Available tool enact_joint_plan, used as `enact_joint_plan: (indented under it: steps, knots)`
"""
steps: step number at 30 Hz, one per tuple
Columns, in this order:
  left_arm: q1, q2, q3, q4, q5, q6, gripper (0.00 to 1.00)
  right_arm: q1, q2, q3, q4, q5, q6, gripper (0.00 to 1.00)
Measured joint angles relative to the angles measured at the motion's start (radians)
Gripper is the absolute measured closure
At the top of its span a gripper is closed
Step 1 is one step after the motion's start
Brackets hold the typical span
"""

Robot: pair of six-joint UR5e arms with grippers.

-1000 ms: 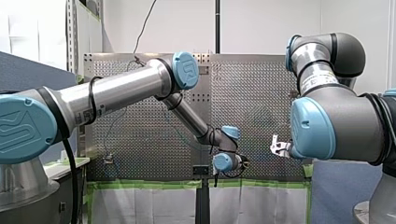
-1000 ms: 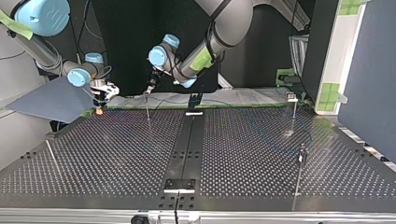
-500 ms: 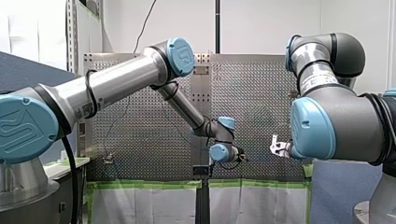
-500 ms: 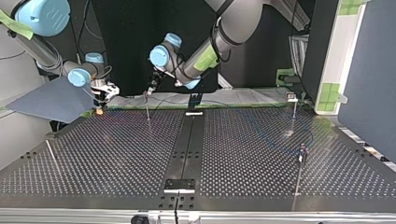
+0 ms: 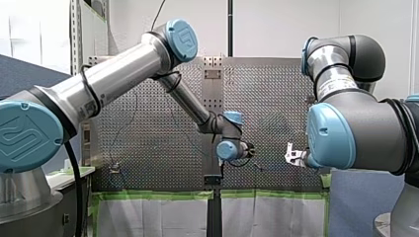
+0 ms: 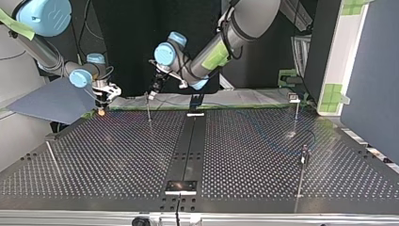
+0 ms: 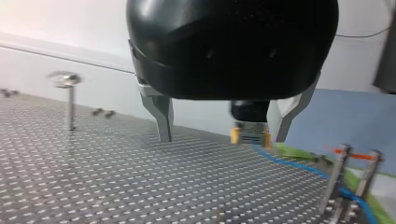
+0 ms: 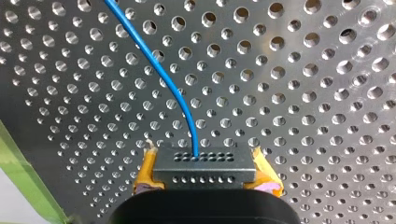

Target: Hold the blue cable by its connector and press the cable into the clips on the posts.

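My right gripper was clamped on the dark rectangular multi-hole connector. The thin blue cable ran from it over the perforated metal tabletop. My left gripper had its fingers apart and empty, near the slim metal posts.

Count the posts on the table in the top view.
4: far post by my left gripper, far-right post, near-right post, near-left post. More may be hidden.

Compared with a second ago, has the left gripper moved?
Yes. In the front view my left gripper has gone up and slightly toward the view's left, away from the black bracket at the table's middle, which stays put.
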Motion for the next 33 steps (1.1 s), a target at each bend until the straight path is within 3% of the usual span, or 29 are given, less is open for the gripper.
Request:
enact_joint_plan:
  steps: [5,11,25,33]
  knots:
    - [0.008,0.046,-0.046,-0.015,-0.008,-0.024,0.0,0.001,0.0,0.0,0.0,0.0,0.0,1.0]
    - [0.011,0.101,-0.101,-0.059,-0.019,-0.011,0.0,0.002,-0.001,0.0,0.005,-0.007,0.0,1.0]
    - [0.007,0.244,-0.244,-0.067,-0.029,-0.01,0.0,0.004,-0.001,0.0,0.015,-0.019,0.0,1.0]
    - [0.006,0.323,-0.323,-0.064,-0.033,-0.057,0.0,0.009,-0.001,0.0,0.016,-0.019,0.0,1.0]
